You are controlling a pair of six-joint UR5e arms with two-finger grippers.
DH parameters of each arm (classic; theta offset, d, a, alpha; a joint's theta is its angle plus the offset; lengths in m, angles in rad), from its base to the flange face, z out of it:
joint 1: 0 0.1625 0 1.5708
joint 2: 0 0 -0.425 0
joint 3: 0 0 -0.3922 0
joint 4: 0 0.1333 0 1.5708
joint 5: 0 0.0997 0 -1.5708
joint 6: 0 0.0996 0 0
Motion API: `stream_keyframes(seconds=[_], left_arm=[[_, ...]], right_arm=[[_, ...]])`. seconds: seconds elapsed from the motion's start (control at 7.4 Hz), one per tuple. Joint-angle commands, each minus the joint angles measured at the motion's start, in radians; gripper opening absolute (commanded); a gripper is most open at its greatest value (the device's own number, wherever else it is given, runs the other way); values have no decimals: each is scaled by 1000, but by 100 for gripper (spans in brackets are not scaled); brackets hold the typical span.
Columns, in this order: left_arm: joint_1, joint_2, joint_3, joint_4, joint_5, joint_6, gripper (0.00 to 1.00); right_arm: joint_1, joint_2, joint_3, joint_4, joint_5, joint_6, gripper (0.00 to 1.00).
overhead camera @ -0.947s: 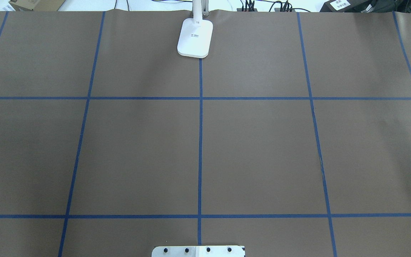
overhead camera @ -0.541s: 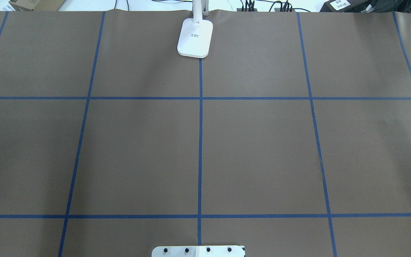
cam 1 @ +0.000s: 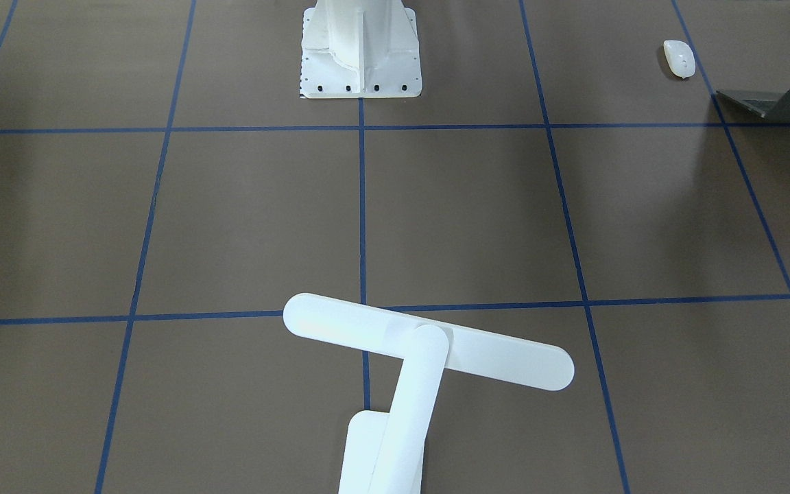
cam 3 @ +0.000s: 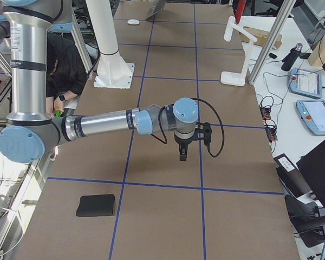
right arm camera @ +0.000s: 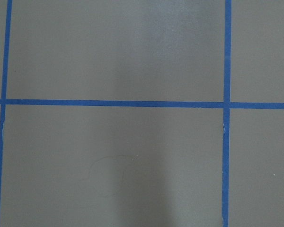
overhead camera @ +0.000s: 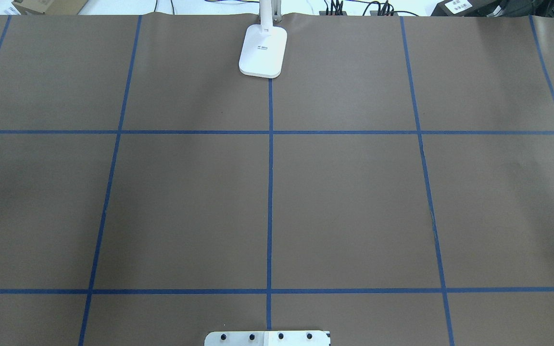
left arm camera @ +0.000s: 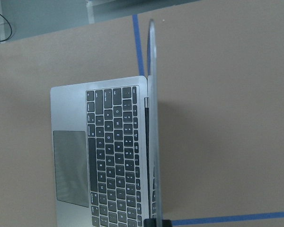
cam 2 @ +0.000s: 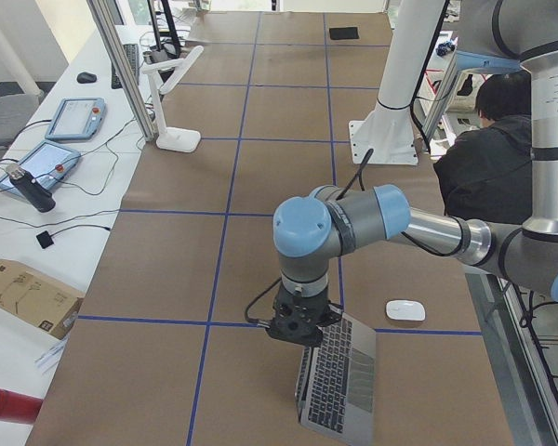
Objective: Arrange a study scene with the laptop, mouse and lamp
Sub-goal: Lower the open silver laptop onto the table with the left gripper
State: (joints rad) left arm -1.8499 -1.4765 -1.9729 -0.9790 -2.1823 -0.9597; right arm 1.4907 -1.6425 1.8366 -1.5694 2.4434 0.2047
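The laptop [left arm camera: 116, 156] hangs open from my left gripper above the brown table, its lid edge-on in the left wrist view. In the exterior left view my left gripper [cam 2: 298, 336] is at the top edge of the laptop [cam 2: 339, 381] lid; it is shut on the lid. The white mouse [cam 2: 405, 309] lies just beyond the laptop, also small in the front-facing view as the mouse [cam 1: 679, 58]. The lamp [cam 1: 428, 341] stands at the table's far edge, its base [overhead camera: 263, 50] on the centre line. My right gripper [cam 3: 182, 157] hangs above bare table; I cannot tell its state.
The white bolted pedestal [cam 1: 361, 51] stands at the robot's side of the table. A black pad [cam 3: 96, 205] lies near the right end. A seated person [cam 2: 488, 158] is beside the pedestal. Tablets and cables [cam 2: 51, 158] lie off the far edge.
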Motion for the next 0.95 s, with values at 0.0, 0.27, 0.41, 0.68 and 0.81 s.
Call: stream_keyframes(seconds=[0.0,0.27,0.41,0.68,0.81], left_arm=[[84,-259,-3,164,-22,-166,0],[294,-445,2,188,-102,-426,0],[402,-555,34,187,-123,-573,0],[503,-724,100,186,-139,-784,0],[526,-782,126,186,-178,-866,0]], right_arm=[[2,-7,12,0,-6,2,100],[0,-31,12,6,-13,2,100],[0,-51,15,8,-15,2,100],[0,-59,32,6,-14,4,100],[-1,-57,32,5,-14,4,100]])
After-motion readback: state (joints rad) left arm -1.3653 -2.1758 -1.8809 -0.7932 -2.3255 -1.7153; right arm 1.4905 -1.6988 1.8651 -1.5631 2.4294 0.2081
